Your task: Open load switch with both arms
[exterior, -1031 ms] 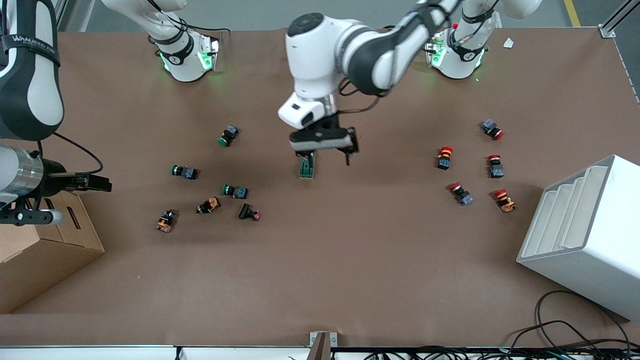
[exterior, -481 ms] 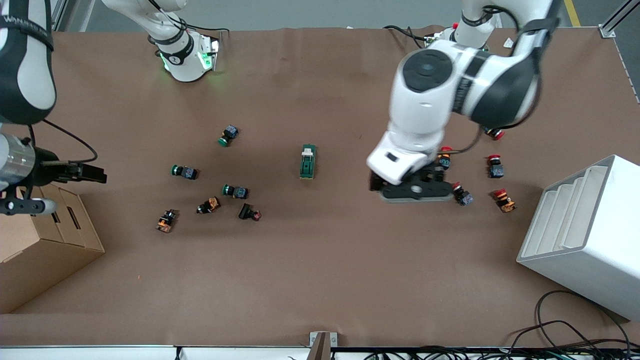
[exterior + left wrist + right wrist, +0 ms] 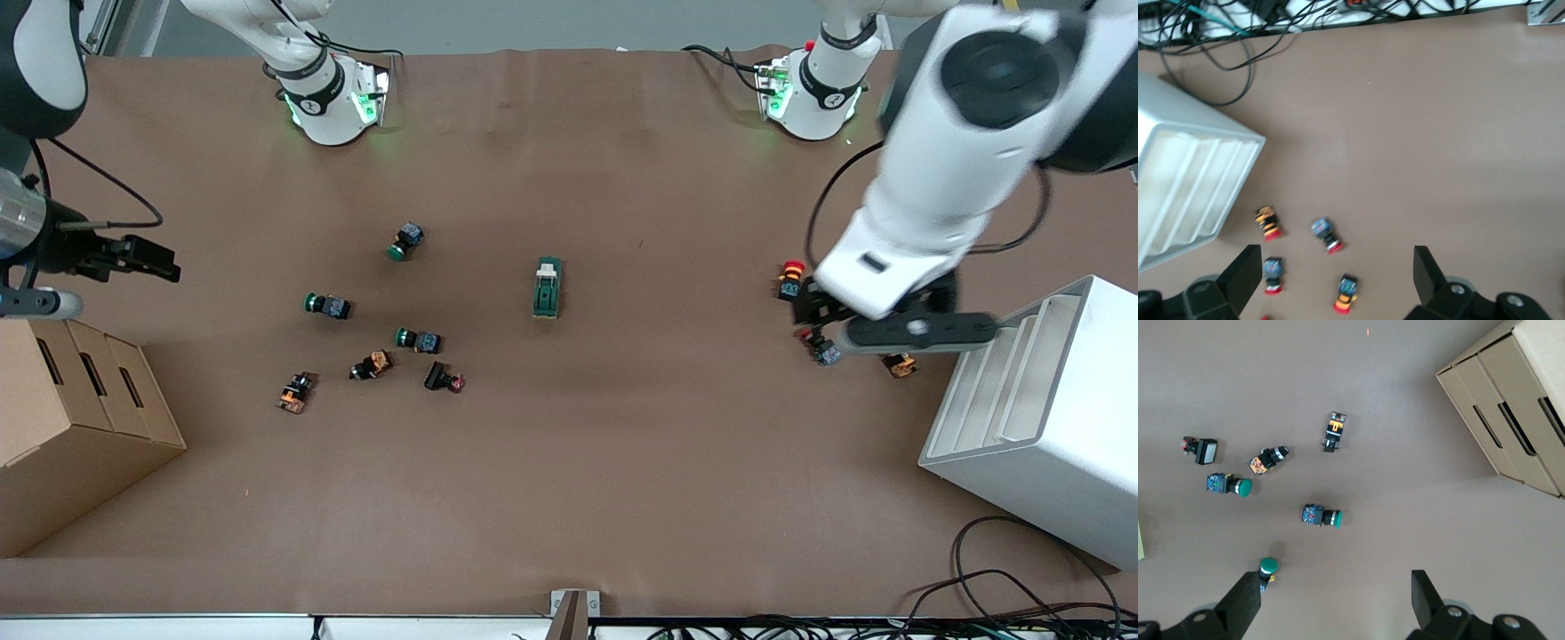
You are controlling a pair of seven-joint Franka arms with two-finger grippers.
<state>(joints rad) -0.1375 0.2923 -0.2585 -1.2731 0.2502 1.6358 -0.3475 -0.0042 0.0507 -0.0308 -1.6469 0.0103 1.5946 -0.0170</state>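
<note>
While load switch [image 3: 548,287] lies alone mid-table, left gripper [image 3: 1331,280] spread over red pushbuttons [image 3: 1327,234]; right gripper [image 3: 1331,603] spread, empty.

load switch [image 3: 548,287] unobstructed, pushbuttons [image 3: 418,340] well apart

Cardboard box [image 3: 71,418], white bin [image 3: 1049,418], green pushbuttons [image 3: 416,340], red pushbuttons [image 3: 789,279].

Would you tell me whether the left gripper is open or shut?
Open: the left gripper shows its two fingers spread wide apart, holding nothing.
</note>
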